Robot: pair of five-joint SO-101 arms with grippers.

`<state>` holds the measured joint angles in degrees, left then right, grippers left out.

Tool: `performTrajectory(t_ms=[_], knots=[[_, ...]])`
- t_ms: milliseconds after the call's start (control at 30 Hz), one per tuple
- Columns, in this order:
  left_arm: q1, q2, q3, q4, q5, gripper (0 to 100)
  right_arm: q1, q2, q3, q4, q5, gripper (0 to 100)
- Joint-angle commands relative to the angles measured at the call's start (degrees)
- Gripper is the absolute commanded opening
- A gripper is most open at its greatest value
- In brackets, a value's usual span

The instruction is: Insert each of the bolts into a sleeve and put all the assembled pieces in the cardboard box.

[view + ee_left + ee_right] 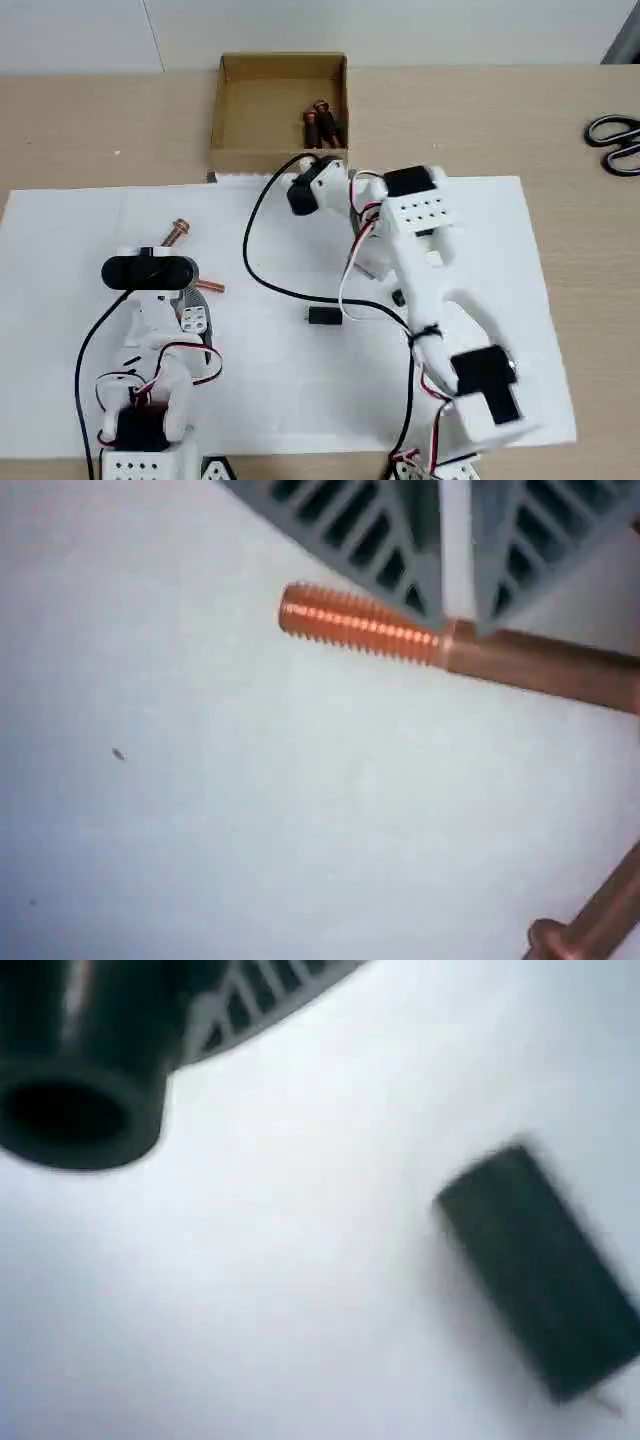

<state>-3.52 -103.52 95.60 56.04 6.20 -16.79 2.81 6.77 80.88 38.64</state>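
Observation:
My left gripper (457, 615) is empty and nearly shut over a copper bolt (360, 622) that lies on the white paper, its fingertips where the thread meets the smooth shank. A second bolt (590, 930) lies close by; in the high view it is the bolt (175, 233) beyond the left arm. My right gripper (395, 285) is shut on a black sleeve (75, 1110) whose open end faces the camera. Another black sleeve (540, 1285) lies loose on the paper (322, 315). The cardboard box (240, 110) at the back holds several assembled pieces (324, 124).
White paper (80, 240) covers the table in front of the box. A black cable (262, 270) loops across the paper between the arms. Scissors (615, 140) lie at the far right on bare wood.

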Motion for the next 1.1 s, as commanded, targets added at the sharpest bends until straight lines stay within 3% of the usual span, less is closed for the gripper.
performTrajectory(t_ms=[0,167,433,700,833,1067], knots=[[-0.26,-0.62,-0.31,-1.23,-0.09,1,1.71,-5.32,-0.97,3.21,-1.32,0.9],[-0.26,-0.62,-0.31,-1.23,-0.09,1,3.91,-9.63,-1.23,6.20,-5.27,0.9],[0.18,-0.53,-0.75,-1.32,-0.18,1,7.78,-19.91,2.29,14.81,-19.34,0.9],[0.09,0.35,-15.52,4.22,-3.16,1,11.47,-30.02,12.40,17.10,-22.86,0.9],[-0.18,8.18,-21.23,7.30,-4.84,1,14.99,-37.14,14.24,17.10,-22.86,0.8],[-0.18,34.64,-41.36,7.82,-4.75,1,20.44,-45.23,19.78,17.19,-24.53,0.3]])
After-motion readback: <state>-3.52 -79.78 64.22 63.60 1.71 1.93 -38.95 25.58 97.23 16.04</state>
